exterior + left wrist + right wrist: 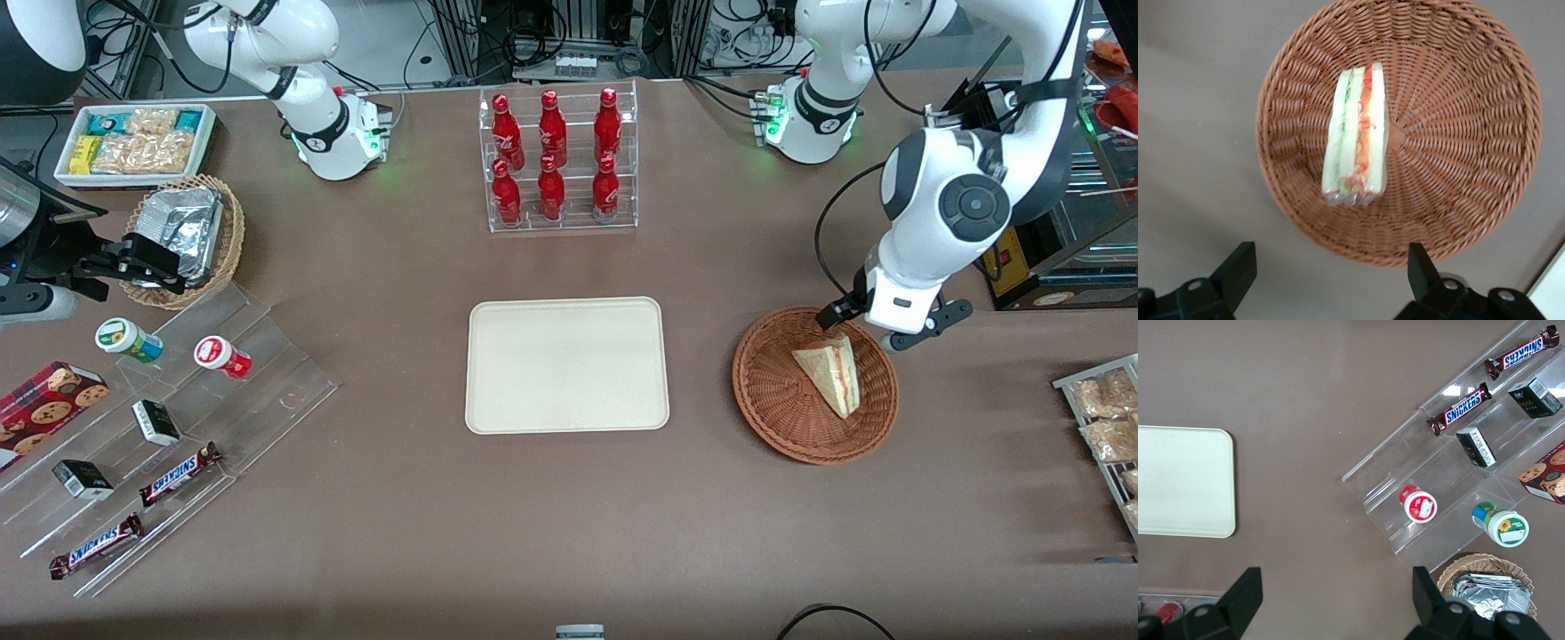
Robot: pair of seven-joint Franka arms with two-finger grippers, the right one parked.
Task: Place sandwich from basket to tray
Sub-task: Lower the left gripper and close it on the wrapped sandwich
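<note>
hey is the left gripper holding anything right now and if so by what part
Nothing is held. The gripper hangs open above the basket, its fingers spread wide with empty space between them. The sandwich lies untouched in the basket.

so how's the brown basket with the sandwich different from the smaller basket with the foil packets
The basket is wide, shallow and reddish-brown; the smaller basket is lighter tan and narrower. The basket holds one sandwich, with bare weave around it; the smaller basket is filled with foil packets. The basket lies toward the working arm's end of the table, with the open gripper above its edge; the smaller basket lies toward the parked arm's end. Both are round woven wicker.
</note>
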